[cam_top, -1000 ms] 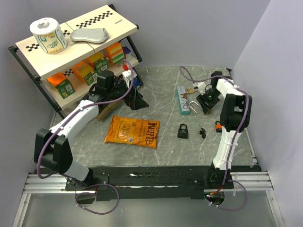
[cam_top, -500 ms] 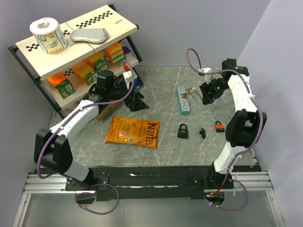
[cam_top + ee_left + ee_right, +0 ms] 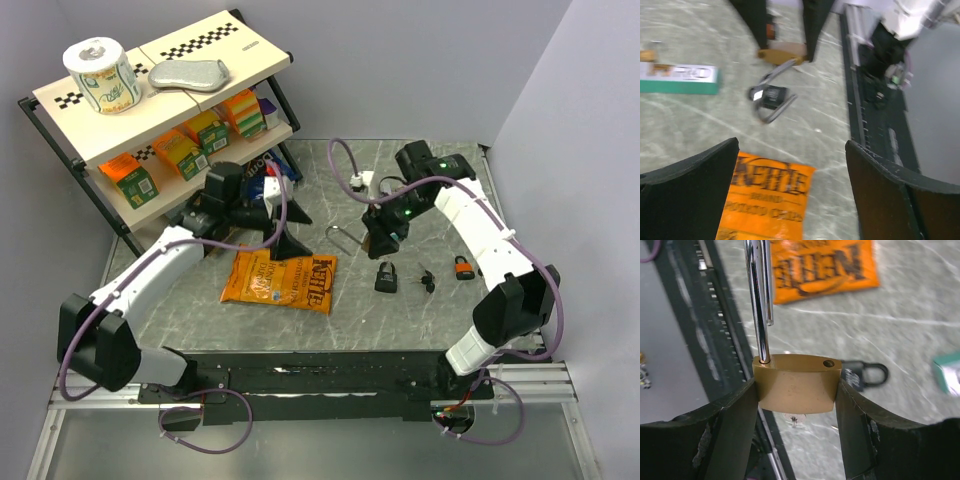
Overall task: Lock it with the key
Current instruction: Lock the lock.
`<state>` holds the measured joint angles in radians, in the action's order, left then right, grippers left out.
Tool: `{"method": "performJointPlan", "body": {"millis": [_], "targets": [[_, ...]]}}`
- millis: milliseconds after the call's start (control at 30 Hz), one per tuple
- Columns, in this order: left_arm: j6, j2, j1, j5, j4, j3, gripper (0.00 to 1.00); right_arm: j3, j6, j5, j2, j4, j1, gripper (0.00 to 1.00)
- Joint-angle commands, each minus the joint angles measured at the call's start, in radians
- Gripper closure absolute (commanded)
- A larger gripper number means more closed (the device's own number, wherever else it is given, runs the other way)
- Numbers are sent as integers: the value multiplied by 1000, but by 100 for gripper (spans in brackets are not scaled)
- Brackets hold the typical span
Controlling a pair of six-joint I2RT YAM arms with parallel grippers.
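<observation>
Brass padlock [image 3: 796,380], shackle [image 3: 756,300] open, sits clamped in the right end effector [image 3: 796,395] just beside the chip bag [image 3: 280,278]; left end effector [image 3: 790,150] gapes apart, empty; a shackle push may twist it loose.

The shackle [image 3: 756,290] of the brass padlock [image 3: 796,382] runs off the right wrist view's top edge; a silvery piece [image 3: 794,419] beneath is mostly hidden. Blur smears the lettering on the teal box [image 3: 680,86].

Gap between left pincer [image 3: 296,230] and right pincer [image 3: 377,242]: bare counter [image 3: 318,205], with the shackle of the brass padlock [image 3: 796,382] jutting in. Chip bag [image 3: 280,279] and black padlock [image 3: 386,277] lie on the near side.
</observation>
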<state>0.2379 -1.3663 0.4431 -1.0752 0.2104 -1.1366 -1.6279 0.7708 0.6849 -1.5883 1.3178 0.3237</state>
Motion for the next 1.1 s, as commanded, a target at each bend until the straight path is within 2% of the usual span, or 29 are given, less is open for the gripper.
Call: {"method": "performJointPlan", "body": {"millis": [0,167,267,367,400,467,667,833,967,1000,1067], "targets": [[69,70,62,0,18,60,8,-15,-25,85,76,12,83,100],[64,84,94,20,20,92,12,-30,-21,108,85,23,169,100],[69,91,98,23,24,98,19,-46,-7,107,82,35,186,100],[51,99,100,14,7,106,32,-59,8,116,76,49,195,100],[48,99,100,12,7,106,40,-62,10,117,74,49,198,100],[55,95,101,5,20,106,51,-69,15,122,76,55,201,100],[80,90,103,0,44,104,62,-58,30,127,85,70,201,100],[81,81,101,-3,49,92,75,-52,27,131,99,69,206,100],[75,76,103,-9,49,80,99,-49,22,136,105,55,206,100],[69,75,101,-21,55,74,99,-55,21,136,102,60,204,100],[4,76,98,-25,35,63,99,-76,-17,133,88,61,196,38]]}}
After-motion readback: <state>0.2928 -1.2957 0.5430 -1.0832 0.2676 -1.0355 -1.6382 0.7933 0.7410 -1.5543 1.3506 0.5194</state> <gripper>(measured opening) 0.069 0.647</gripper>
